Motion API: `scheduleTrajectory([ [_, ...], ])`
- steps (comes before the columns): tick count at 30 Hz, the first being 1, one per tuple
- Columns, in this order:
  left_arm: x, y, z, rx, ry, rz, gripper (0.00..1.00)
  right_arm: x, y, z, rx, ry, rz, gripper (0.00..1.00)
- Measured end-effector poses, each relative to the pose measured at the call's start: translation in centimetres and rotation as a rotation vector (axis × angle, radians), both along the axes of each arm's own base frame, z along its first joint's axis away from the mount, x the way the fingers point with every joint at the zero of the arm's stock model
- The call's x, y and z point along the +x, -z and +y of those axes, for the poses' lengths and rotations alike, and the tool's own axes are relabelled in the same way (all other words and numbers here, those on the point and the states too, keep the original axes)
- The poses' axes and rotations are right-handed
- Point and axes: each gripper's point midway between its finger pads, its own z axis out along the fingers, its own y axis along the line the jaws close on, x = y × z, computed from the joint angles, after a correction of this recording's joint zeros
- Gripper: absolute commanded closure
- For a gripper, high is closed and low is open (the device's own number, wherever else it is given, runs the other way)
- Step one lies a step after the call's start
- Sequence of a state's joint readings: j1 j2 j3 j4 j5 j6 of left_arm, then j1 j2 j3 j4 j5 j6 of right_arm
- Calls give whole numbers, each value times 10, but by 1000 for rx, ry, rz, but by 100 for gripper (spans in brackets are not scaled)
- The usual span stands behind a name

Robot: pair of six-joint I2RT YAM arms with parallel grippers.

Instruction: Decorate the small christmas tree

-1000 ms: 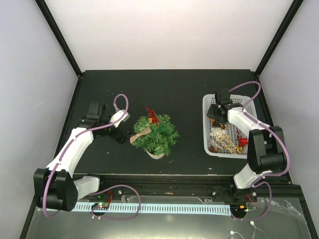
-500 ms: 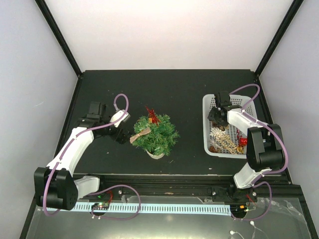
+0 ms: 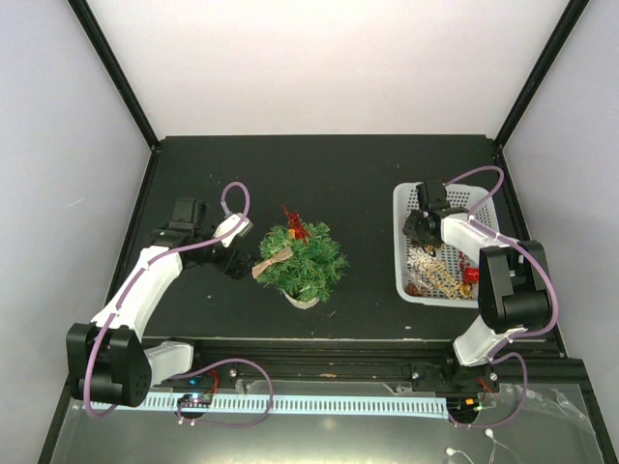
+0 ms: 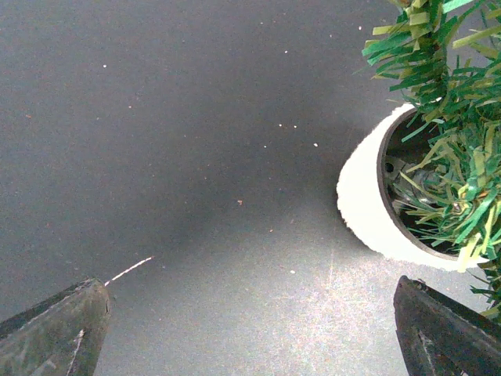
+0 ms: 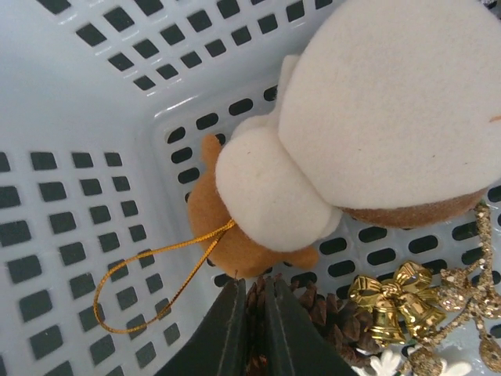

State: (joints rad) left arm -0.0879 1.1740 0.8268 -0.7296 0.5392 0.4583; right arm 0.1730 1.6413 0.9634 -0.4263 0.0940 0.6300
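Observation:
The small christmas tree (image 3: 302, 259) stands mid-table in its white pot (image 3: 303, 301), with a red ornament (image 3: 294, 222) and a beige bow (image 3: 274, 259) on it. My left gripper (image 3: 235, 263) is open and empty just left of the tree. In the left wrist view the gripper (image 4: 249, 286) is well above the mat, with the pot (image 4: 368, 196) and needles (image 4: 438, 117) at the right. My right gripper (image 3: 418, 224) is in the far left corner of the white basket (image 3: 411, 198). In the right wrist view it (image 5: 252, 283) is shut on a brown pine cone (image 5: 313, 301).
In the basket (image 5: 70, 157) a brown-and-white felt ornament (image 5: 274, 196) with a gold loop (image 5: 133, 258) lies just beyond my right fingertips. Gold bells (image 5: 391, 301) and glittery pieces lie to the right. More ornaments (image 3: 440, 275), one of them red, fill the basket's near half.
My right gripper has shifted slightly within the basket's far left corner. The left arm and the tree have not moved.

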Motion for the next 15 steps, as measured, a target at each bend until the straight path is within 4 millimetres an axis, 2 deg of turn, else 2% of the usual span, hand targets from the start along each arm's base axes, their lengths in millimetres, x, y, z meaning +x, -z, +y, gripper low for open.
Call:
scheduleTrajectory([
  [7, 0, 0, 0, 0, 0, -1, 1, 2, -1, 2, 11, -4, -22, 99],
  [15, 0, 0, 0, 1, 0, 0, 1, -2, -4, 1, 14, -5, -30, 99],
])
